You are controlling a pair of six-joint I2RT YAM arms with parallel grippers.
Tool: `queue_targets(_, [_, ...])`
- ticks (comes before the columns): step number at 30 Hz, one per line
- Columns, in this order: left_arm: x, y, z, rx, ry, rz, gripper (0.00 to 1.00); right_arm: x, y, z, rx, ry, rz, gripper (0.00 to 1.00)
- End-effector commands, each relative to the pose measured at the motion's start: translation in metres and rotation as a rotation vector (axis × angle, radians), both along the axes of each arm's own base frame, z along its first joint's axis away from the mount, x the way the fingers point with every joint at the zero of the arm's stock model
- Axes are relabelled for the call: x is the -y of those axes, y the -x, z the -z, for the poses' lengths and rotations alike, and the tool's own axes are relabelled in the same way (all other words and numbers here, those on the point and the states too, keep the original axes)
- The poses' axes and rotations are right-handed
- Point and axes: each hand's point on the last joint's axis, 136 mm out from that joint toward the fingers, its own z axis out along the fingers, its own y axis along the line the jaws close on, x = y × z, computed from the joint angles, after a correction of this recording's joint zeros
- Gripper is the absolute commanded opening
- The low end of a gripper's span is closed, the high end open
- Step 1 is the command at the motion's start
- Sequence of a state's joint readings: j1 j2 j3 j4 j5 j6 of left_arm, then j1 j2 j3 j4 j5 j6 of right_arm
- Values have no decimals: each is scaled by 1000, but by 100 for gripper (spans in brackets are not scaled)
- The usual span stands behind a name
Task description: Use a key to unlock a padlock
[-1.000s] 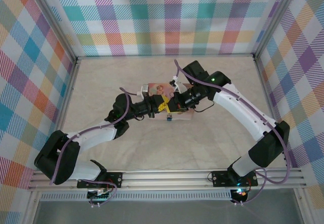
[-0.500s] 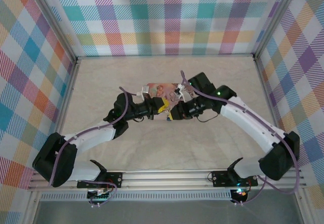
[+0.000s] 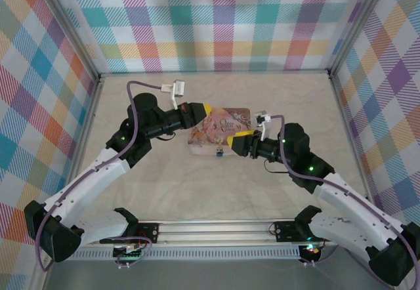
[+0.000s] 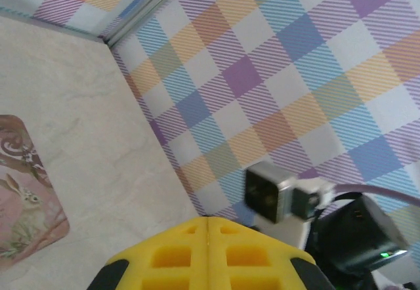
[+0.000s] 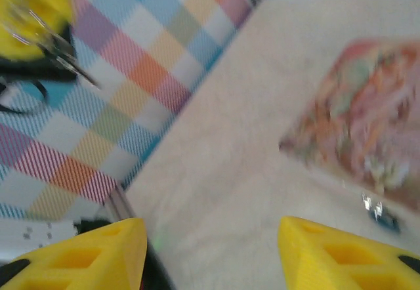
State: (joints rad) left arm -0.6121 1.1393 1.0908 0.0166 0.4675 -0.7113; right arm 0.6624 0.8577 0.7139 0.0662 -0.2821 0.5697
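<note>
Plainly, the tiny blue-bodied padlock (image 3: 220, 151) is seen by the pink floral tin's (image 3: 213, 124) near edge, just left of the wide-open right gripper (image 3: 236, 140), while the thin silvery key (image 5: 62, 54) looks pinched in the closed left gripper (image 3: 202, 110), farther off.

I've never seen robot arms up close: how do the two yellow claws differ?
The left gripper has its fingers pressed together; the right gripper has its fingers well apart. Seen from above, the left gripper points at the far left corner of the pink tin, while the right gripper sits by its near right edge, closer to the small blue padlock. Both have yellow fingers and face the tin.
</note>
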Motion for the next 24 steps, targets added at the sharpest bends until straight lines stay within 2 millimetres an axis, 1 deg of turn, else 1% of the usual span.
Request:
queue_targets(1, [3, 6, -14, 101, -41, 11, 0, 3, -2, -62, 197, -189, 30, 54])
queue_targets(3, [7, 8, -22, 128, -30, 13, 0, 2, 1, -76, 244, -251, 12, 51])
queue_targets(7, [15, 12, -35, 159, 2, 20, 0, 1, 2, -96, 299, -363, -7, 49])
queue_targets(10, [20, 15, -43, 168, 25, 32, 0, -5, 3, -104, 305, -416, -49, 46])
queue_targets(13, [25, 18, -48, 174, 45, 43, 0, -11, 3, -109, 305, -457, -87, 42])
queue_targets(17, [31, 23, -52, 180, 59, 61, 0, -22, 1, -108, 289, -474, -142, 40])
queue_targets(24, [36, 24, -51, 178, 58, 63, 0, -32, 5, -108, 272, -490, -218, 38])
